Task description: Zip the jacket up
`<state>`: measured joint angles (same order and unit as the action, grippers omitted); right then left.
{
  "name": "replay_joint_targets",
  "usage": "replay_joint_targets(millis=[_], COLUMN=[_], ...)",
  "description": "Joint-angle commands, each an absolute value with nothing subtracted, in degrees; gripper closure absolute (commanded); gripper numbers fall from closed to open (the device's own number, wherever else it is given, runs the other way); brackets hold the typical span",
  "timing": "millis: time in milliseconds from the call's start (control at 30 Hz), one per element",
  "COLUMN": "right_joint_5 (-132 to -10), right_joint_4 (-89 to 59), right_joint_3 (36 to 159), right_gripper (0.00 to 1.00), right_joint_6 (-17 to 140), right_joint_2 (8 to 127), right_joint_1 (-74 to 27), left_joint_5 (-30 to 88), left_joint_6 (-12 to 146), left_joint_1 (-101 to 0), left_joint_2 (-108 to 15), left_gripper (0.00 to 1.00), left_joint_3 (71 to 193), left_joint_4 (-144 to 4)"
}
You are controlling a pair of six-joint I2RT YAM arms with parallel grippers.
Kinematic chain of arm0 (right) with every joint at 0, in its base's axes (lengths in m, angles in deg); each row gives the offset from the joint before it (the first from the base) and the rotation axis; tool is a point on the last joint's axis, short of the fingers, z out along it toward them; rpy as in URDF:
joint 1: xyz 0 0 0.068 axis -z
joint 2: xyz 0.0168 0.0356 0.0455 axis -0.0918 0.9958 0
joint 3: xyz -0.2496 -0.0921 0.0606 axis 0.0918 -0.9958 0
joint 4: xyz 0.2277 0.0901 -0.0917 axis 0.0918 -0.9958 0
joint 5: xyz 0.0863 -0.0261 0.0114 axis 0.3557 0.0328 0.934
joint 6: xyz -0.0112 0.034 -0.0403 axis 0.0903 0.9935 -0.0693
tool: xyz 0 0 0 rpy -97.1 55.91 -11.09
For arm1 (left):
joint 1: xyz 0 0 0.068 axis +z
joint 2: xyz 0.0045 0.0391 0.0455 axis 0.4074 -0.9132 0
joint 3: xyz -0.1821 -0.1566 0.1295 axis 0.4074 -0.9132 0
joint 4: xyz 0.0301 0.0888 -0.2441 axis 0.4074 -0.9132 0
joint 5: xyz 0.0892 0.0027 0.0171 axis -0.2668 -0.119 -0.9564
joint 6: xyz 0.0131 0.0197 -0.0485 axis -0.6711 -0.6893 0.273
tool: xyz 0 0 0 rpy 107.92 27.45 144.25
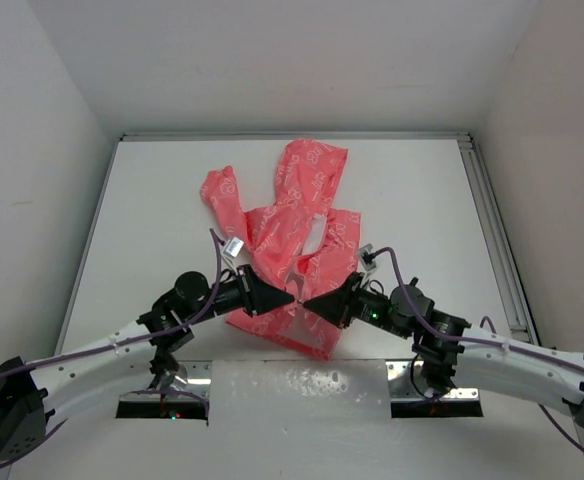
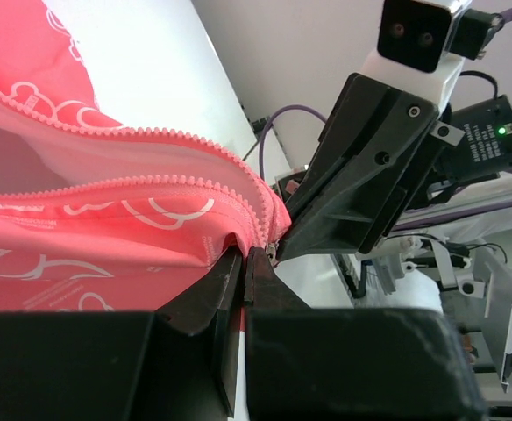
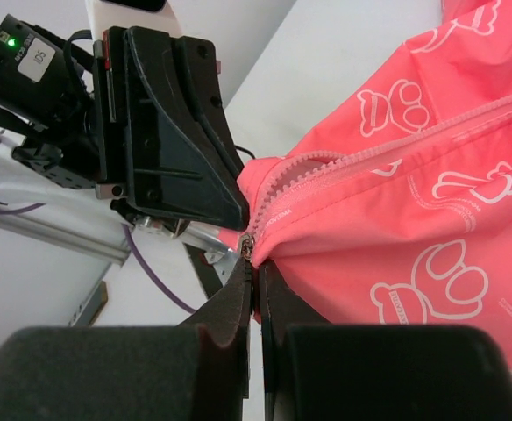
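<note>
Top external: left fingers [image 1: 268, 295], right fingers [image 1: 328, 297] each pinch jacket [image 1: 292, 215] at zipper base [image 2: 269, 232]; right probably on slider [image 3: 248, 247].

Table's near edge: L arm [image 1: 92, 355] and R arm [image 1: 517, 350] sweep in from their bases, elbows bowed outward, forearms converging at centre. L gripper [image 1: 288, 297] and R gripper [image 1: 309, 300] meet tip to tip, black wedge fingers pointing at each other, nearly touching. Wrist cams: L fingers [image 2: 205, 298] and R fingers [image 3: 225, 303] pressed tight together, each pair pinching the jacket [image 1: 292, 220] edge at the tips.
</note>
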<state>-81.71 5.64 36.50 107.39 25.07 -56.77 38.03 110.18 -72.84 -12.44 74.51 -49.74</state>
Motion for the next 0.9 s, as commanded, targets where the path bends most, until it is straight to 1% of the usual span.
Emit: replay_joint_targets(millis=[0,133,400,800,867], right_joint_5=[-84.88,-84.53,-88.04,-96.12,-95.26], right_joint_4=[4.67,2.73,1.41,1.41,1.05], right_joint_3=[41.50,43.61,46.95,45.81,46.86], right_gripper=[1.00,1.00,1.00,1.00,1.00], right_joint_6=[105.34,103.49,101.56,100.94,101.03], right_joint_2=[25.32,26.98,30.51,32.44,33.75], right_joint_1=[-56.78,-56.78,-56.78,-56.78,-56.78], left_joint_5=[40.20,40.63,44.06,46.78,46.79], left_joint_6=[107.19,104.21,101.39,104.11,103.76], left_joint_1=[-73.00,-73.00,-73.00,-73.00,-73.00], left_joint_2=[-12.46,-13.86,-15.97,-13.42,-13.86], left_gripper=[1.00,1.00,1.00,1.00,1.00], left_joint_3=[77.26,79.80,80.95,79.01,78.49], left_joint_4=[-51.41,-55.19,-55.99,-51.33,-51.24])
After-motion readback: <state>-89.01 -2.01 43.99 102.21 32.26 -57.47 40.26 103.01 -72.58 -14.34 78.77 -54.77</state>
